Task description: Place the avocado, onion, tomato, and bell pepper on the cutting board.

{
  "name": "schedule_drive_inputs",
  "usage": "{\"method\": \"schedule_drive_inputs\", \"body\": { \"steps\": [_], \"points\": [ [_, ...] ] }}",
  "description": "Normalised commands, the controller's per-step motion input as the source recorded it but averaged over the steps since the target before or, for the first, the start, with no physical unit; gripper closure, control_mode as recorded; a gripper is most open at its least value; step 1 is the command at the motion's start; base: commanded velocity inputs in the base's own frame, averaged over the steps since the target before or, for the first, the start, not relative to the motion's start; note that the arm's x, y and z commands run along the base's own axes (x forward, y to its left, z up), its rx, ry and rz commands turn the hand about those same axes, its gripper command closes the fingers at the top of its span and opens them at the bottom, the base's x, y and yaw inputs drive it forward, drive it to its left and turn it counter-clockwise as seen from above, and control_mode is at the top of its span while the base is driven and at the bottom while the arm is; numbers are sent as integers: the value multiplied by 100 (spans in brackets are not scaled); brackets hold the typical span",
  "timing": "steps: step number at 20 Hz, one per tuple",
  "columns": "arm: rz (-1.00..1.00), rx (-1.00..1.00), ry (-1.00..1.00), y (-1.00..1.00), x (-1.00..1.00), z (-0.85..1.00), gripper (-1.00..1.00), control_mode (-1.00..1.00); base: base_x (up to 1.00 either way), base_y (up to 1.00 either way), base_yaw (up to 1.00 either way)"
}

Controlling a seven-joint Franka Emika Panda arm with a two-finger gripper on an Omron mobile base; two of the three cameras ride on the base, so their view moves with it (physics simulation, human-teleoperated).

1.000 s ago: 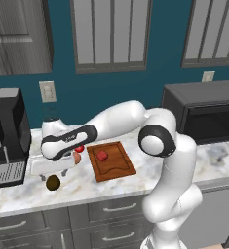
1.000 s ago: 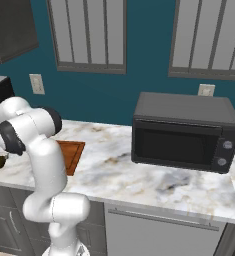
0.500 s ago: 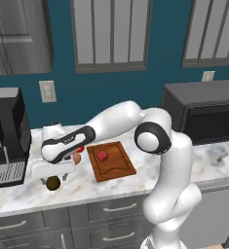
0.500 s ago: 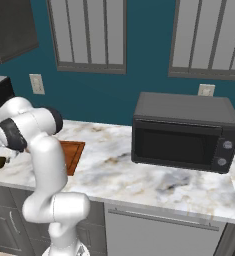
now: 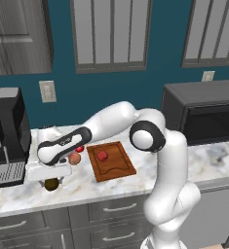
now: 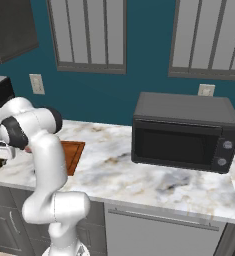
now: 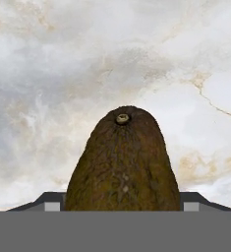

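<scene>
Lowering since a second ago, the claw [image 7: 122, 205] is straddling the avocado [image 7: 123, 160] near the counter's [image 7: 48, 74] front-left edge, tips apart, readying a grasp.

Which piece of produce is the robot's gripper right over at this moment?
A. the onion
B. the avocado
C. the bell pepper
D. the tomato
B. In the hand view the dark olive-brown avocado sits between the two gripper tips on the marble counter; the left base view shows the hand directly above it.
</scene>
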Motion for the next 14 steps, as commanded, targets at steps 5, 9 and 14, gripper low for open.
{"method": "schedule_drive_inputs", "body": {
  "steps": [5, 9, 14],
  "points": [
    [-11, -1, -5, -5, -30, 49, 100, -100, 0, 0, 0],
    [-10, -2, -7, -10, -31, 66, 100, -100, 0, 0, 0],
    [-2, -7, -11, -45, -37, 70, 100, -100, 0, 0, 0]
  ]
}}
